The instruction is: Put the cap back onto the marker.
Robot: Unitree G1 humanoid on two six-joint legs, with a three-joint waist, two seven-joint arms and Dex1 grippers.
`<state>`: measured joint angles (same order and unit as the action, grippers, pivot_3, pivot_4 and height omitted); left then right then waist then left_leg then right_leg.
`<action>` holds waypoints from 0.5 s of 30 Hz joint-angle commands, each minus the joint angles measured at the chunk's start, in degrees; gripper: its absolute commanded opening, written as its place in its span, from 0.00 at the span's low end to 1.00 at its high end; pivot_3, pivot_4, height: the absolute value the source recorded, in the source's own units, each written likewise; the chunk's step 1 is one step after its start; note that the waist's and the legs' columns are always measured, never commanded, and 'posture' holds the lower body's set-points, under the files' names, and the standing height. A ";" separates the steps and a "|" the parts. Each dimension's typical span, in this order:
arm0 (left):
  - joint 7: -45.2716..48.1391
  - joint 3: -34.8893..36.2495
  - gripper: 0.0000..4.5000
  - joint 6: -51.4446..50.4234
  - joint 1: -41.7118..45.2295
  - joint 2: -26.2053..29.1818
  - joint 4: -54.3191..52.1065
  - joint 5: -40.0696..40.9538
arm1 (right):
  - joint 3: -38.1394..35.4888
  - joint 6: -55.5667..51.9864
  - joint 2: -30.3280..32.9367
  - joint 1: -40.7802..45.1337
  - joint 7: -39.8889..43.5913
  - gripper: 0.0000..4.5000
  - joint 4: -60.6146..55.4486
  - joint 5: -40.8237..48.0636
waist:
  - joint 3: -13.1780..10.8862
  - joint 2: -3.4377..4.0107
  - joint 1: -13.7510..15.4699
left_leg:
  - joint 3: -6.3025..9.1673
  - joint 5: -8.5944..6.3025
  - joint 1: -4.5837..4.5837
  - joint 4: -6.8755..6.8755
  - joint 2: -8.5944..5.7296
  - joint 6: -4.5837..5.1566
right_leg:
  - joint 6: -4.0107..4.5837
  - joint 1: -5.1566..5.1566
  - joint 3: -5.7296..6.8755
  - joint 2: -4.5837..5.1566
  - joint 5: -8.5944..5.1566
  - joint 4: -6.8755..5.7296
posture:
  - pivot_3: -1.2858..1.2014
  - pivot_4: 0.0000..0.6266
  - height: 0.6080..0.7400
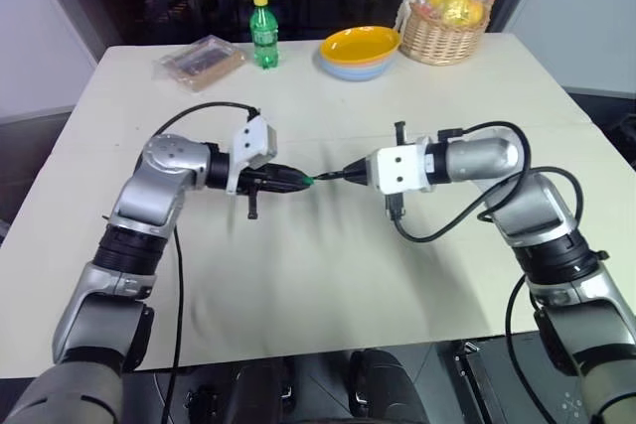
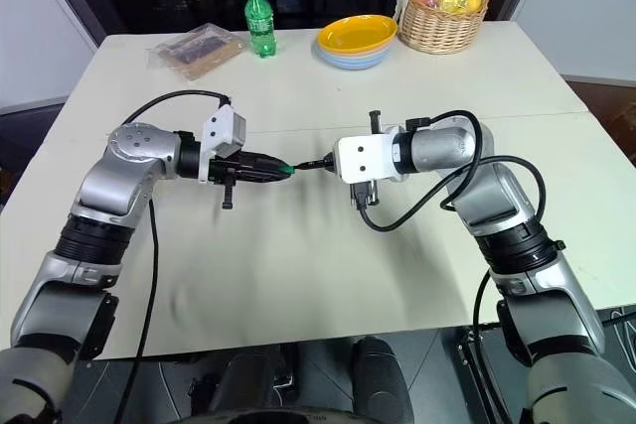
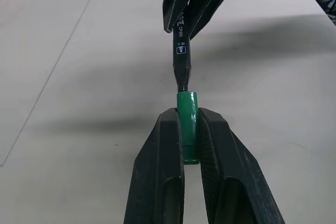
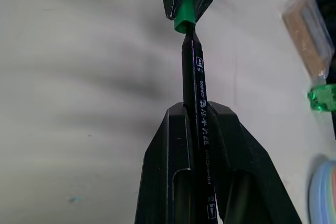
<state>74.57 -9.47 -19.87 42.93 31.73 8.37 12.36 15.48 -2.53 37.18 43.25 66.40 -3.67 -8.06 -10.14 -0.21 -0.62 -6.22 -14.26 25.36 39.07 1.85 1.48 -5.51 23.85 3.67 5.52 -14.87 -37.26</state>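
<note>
Above the middle of the white table [image 1: 328, 275] my two grippers meet tip to tip. My left gripper [image 3: 188, 124] is shut on the small green cap [image 3: 187, 124], also seen as a green speck [image 1: 308, 180] at its fingertips. My right gripper [image 4: 195, 116] is shut on the slim black marker [image 4: 195, 87]. The marker's tip [image 3: 181, 85] sits inside the mouth of the cap, with only a short stretch of its dark barrel still showing between the two grippers. Both arms hold level over the table.
At the table's far edge stand a green bottle with a yellow lid [image 1: 262, 34], a flat wrapped packet [image 1: 202, 60], stacked yellow and blue bowls [image 1: 359, 51] and a wicker fruit basket [image 1: 444, 25]. Black cables hang from both wrists.
</note>
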 commanded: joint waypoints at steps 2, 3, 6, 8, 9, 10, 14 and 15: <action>0.61 -1.69 0.00 1.89 1.64 -2.26 -2.16 1.22 | 1.12 1.44 -2.15 1.10 -0.35 0.01 -5.28 2.18 | 0.00 0.00 0.00 | 0.00 0.00 0.00 0.00 0.00 0.00 | 0.00 0.00 0.00 0.00 0.00 0.00 | 0.52 0.24 1.00; 0.47 -1.77 0.00 2.47 1.71 -2.31 -1.86 0.87 | 1.24 1.17 -2.13 0.95 -0.06 0.01 -5.56 2.38 | 0.00 0.00 0.03 | 0.00 0.00 0.00 0.00 0.00 0.00 | 0.00 0.00 0.00 0.00 0.00 0.00 | 0.52 0.24 1.00; 0.41 -2.12 0.00 4.23 1.82 -2.42 -0.93 -0.24 | 1.61 -0.01 -2.17 0.55 0.84 0.01 -6.61 3.01 | -0.01 -0.01 -0.06 | 0.00 0.00 0.01 0.01 0.00 0.00 | 0.00 0.00 0.00 0.00 0.00 0.00 | 0.52 0.24 1.00; 0.26 -2.26 0.00 4.89 1.92 -2.55 -0.62 -0.52 | 1.73 -0.55 -2.25 0.38 1.28 0.01 -7.02 3.34 | -0.01 -0.01 -0.05 | 0.00 0.00 0.01 0.01 0.00 0.00 | 0.00 0.01 0.00 0.00 0.00 -0.01 | 0.52 0.24 1.00; 0.23 -2.34 0.00 5.21 1.96 -2.55 -0.52 -0.63 | 1.73 -0.68 -2.32 0.37 1.34 0.01 -7.09 3.39 | -0.01 -0.01 -0.04 | 0.00 0.00 0.01 0.01 0.00 0.00 | 0.00 0.02 0.00 0.00 0.00 -0.01 | 0.52 0.24 1.00; 0.21 -2.42 0.00 5.51 2.00 -2.56 -0.43 -0.75 | 1.71 -0.83 -2.40 0.39 1.36 0.01 -7.13 3.40 | -0.01 -0.01 -0.04 | 0.00 0.00 0.01 0.01 0.01 0.00 | 0.00 0.02 0.00 0.00 0.00 -0.01 | 0.52 0.24 1.00; -0.01 -2.68 0.00 6.38 2.00 -2.90 -0.29 -1.13 | 1.69 -1.31 -2.77 1.09 1.58 0.01 -6.77 3.60 | -0.01 -0.01 0.01 | 0.00 0.00 0.01 0.01 0.00 0.01 | 0.00 0.01 0.00 0.00 0.00 -0.01 | 0.52 0.24 1.00; -0.13 -2.68 0.00 6.40 1.95 -3.06 -0.41 -1.09 | 1.68 -1.22 -2.90 1.33 1.52 0.01 -6.69 3.56 | -0.01 -0.01 0.01 | 0.00 0.00 0.01 0.01 0.00 0.01 | 0.00 0.01 0.00 0.00 0.00 -0.01 | 0.52 0.24 1.00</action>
<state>74.71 -10.55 -15.28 43.28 30.34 9.40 11.06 16.53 -5.17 36.56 42.78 67.73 -5.83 -8.06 -10.15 -0.22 -0.61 -6.22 -14.26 25.37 39.08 1.85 1.49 -5.51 23.87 3.67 5.52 -14.87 -37.27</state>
